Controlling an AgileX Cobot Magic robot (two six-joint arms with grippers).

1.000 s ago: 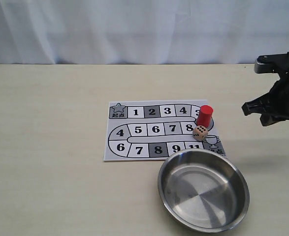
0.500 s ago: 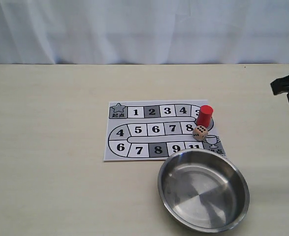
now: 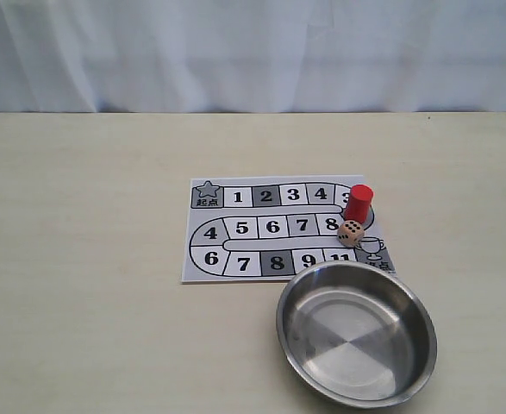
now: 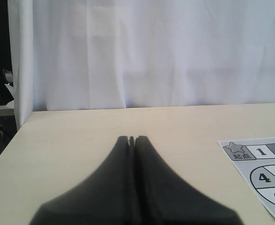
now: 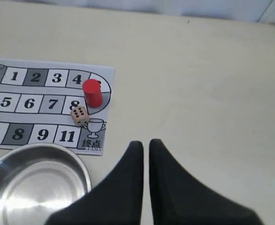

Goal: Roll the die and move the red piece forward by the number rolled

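The red piece [image 3: 358,203] stands upright at the right end of the numbered board [image 3: 235,228], on the curved square past 4. The die [image 3: 350,232] rests just in front of it, by square 8, touching or nearly touching it. The right wrist view shows the red piece [image 5: 92,93] and the die [image 5: 79,115] well away from my right gripper [image 5: 145,143], whose fingers stand almost together with only a thin gap and nothing between them. My left gripper [image 4: 131,138] is shut and empty over bare table, left of the board [image 4: 263,178]. Neither gripper shows in the exterior view.
A round steel bowl [image 3: 279,323] sits empty at the front, its rim overlapping the board's near right corner; the right wrist view also shows the bowl [image 5: 87,176]. A white curtain [image 3: 253,52] backs the table.
My right arm has drawn away to the right and upward and left the exterior view. The red piece, the die and the bowl have not moved.
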